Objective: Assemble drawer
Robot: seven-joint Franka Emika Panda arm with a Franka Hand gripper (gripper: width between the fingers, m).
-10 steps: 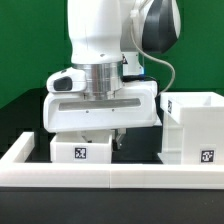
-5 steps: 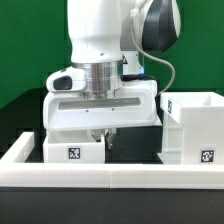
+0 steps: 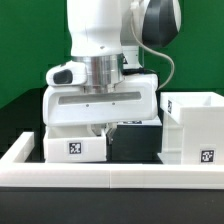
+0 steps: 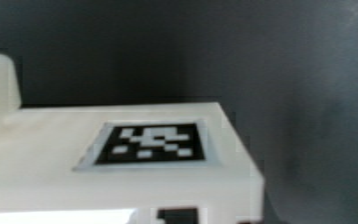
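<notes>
A small white drawer box [image 3: 75, 148] with a black-and-white tag on its front is low at the exterior view's left. My gripper [image 3: 107, 130] comes down from the wide white hand onto the box's right end and is shut on it, with the box held just off the floor. The tall white drawer casing [image 3: 195, 125], also tagged, stands at the exterior view's right, apart from the box. The wrist view shows the box's flat white face and its tag [image 4: 149, 143] close up against a dark floor. My fingertips do not show clearly there. The second small box is out of view.
A low white border wall [image 3: 110, 178] runs along the front of the workspace, just in front of the box and casing. A dark gap of floor [image 3: 135, 145] lies between the box and the casing. A green backdrop is behind.
The small box has moved toward the exterior view's left as my gripper shut, then slightly upward with it. The hand has risen a little. The casing has not moved.
</notes>
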